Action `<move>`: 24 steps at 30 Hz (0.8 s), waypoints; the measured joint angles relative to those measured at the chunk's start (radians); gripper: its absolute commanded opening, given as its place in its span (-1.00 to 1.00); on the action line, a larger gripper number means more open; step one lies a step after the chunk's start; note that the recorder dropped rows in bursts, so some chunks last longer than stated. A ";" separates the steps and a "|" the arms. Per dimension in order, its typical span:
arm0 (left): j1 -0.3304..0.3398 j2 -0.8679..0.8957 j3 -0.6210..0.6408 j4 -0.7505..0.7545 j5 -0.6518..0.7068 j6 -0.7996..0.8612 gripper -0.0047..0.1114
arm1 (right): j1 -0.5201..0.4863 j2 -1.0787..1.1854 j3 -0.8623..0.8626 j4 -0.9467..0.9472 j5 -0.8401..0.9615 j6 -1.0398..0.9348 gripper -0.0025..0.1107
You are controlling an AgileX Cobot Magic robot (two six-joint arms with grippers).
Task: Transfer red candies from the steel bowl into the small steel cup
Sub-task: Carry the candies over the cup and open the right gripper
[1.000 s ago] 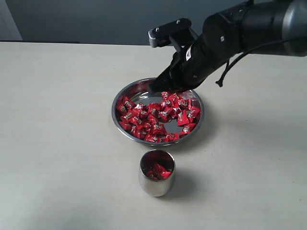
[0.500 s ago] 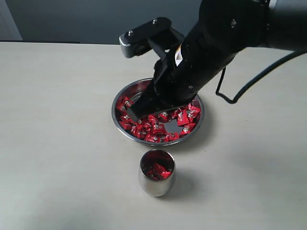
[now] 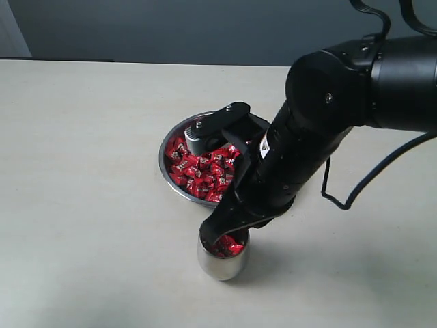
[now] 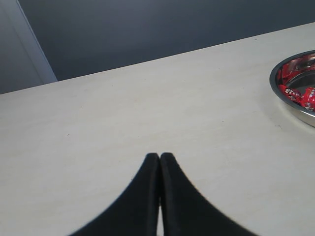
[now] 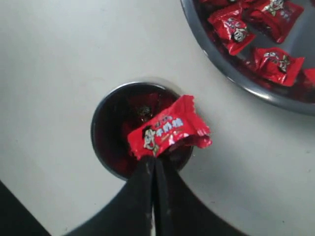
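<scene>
The steel bowl [image 3: 176, 135] [image 5: 231, 73] [image 4: 290, 101] sits mid-table with many red candies [image 3: 201, 171] [image 5: 268, 64] in it. In front of it stands the small steel cup [image 3: 220, 265] [image 5: 106, 147] with red candies inside. My right gripper [image 5: 155, 158] [image 3: 217, 236] hangs right over the cup's mouth, shut on the edge of one red candy [image 5: 167, 129]. My left gripper [image 4: 160, 156] is shut and empty over bare table, away from the bowl; it does not show in the exterior view.
The pale table [image 3: 82, 171] runs wide to the left and in front of the cup. A dark wall [image 3: 171, 27] stands behind the table's far edge. A black cable [image 3: 348, 195] loops off the right arm.
My right arm has swung toward the camera, from the bowl's far side to above the cup, carrying one candy. Bowl and cup stayed put.
</scene>
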 measured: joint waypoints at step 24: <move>0.000 0.000 0.000 0.000 0.000 0.000 -0.91 | 0.002 0.000 0.001 0.035 -0.092 -0.091 -0.49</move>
